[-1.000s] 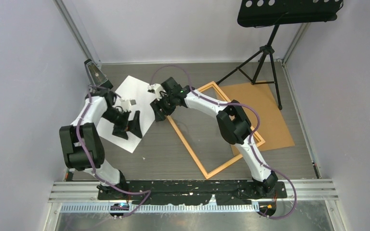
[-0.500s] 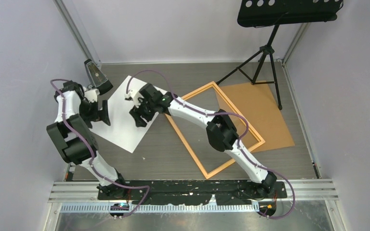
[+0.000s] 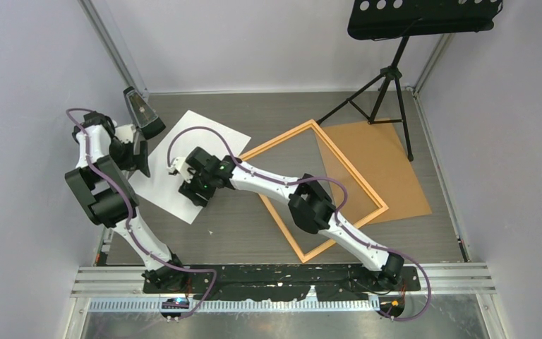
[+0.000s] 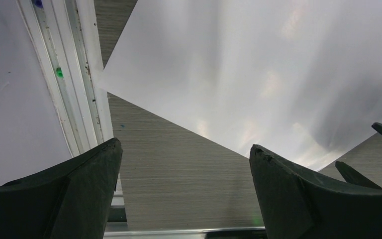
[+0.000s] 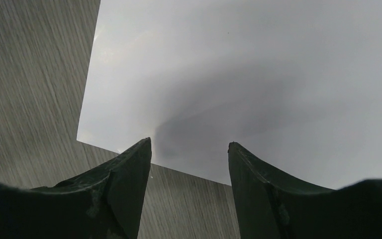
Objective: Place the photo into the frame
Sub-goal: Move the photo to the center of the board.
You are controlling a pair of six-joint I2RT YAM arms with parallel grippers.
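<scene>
From above, the photo (image 3: 208,138) lies white side up on the grey table (image 3: 240,233), left of the frame (image 3: 279,139) and not inside it. One corner of the sheet comes close to the frame's left corner. The orange frame lies flat at a slant, and its far right part overlaps a brown board (image 3: 388,169). A black stand (image 3: 388,70) rises behind them. The left gripper (image 3: 140,150) hangs over the left corner of the photo, close to the wall. The right gripper (image 3: 192,189) reaches far across and hangs over the near edge of the sheet.

The left wrist camera shows the left gripper (image 4: 184,147) with its fingers (image 4: 92,194) spread wide, and only bare table lies between them. The photo (image 4: 238,74) begins just past the fingertips, with one corner pointing towards the metal rail (image 4: 74,74) at the wall.

The right wrist camera shows the right gripper (image 5: 189,144) part way open with nothing in its grasp. Its fingertips (image 5: 142,154) sit over the near edge of the photo (image 5: 253,74), beside a corner. I cannot tell whether they touch the paper.
</scene>
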